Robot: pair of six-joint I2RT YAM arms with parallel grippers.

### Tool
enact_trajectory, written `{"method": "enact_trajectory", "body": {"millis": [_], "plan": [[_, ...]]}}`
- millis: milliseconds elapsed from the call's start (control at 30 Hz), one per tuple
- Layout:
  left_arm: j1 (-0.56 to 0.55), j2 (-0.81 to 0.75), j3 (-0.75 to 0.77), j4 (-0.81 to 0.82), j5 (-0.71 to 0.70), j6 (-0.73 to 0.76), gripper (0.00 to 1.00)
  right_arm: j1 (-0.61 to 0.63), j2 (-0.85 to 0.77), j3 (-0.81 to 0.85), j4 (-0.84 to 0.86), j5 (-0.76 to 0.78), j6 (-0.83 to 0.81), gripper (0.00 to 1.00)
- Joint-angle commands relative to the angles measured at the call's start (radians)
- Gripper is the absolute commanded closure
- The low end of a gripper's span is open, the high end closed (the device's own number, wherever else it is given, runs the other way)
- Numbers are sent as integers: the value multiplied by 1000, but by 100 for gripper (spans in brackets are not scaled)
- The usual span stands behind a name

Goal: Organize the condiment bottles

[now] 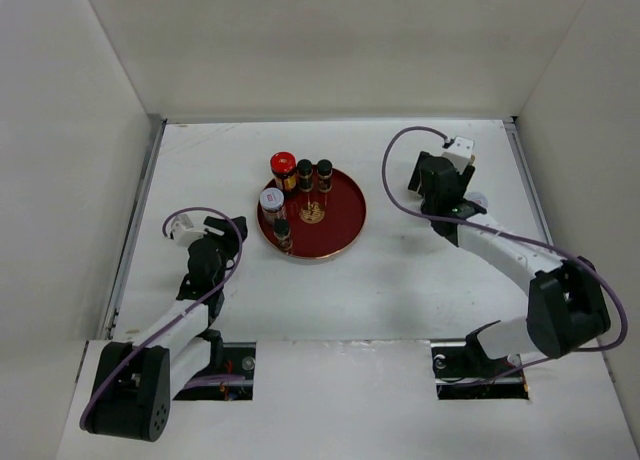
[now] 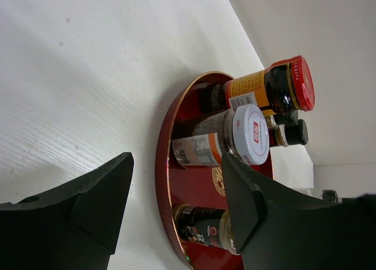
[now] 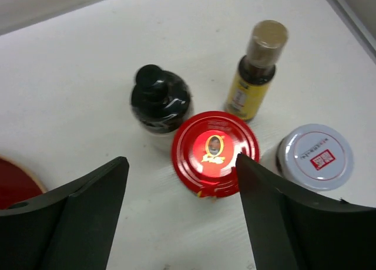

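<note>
Five of the condiment bottles stand on the red round tray [image 1: 345, 215]: a red-lidded jar [image 1: 283, 165], two black-capped bottles [image 1: 305, 173], a white-lidded jar [image 1: 272, 202] and a small dark bottle [image 1: 283, 232]. My left gripper [image 1: 232, 236] is open, just left of the tray, with nothing between its fingers [image 2: 100, 193]. My right gripper [image 3: 182, 164] is open above a second group on the bare table. That group holds a red-lidded jar [image 3: 215, 147], a black-capped bottle [image 3: 160, 100], a slim yellowish bottle [image 3: 255, 73] and a white-lidded jar [image 3: 314, 157]. The red lid lies beside the right fingertip.
White walls close the table on the left, back and right. In the top view the right arm [image 1: 500, 250] hides most of the right-hand group. The tray's rim [image 3: 12, 182] shows at the left edge of the right wrist view.
</note>
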Motion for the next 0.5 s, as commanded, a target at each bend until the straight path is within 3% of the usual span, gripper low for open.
{"method": "enact_trajectory", "body": {"millis": [0, 200, 467], "plan": [[-5, -14, 1, 41, -10, 1, 40, -40, 26, 42, -30, 32, 1, 17], [-5, -16, 0, 41, -4, 1, 40, -82, 75, 82, -49, 10, 1, 7], [-9, -11, 1, 42, -10, 1, 40, -120, 144, 96, -49, -51, 21, 9]]}}
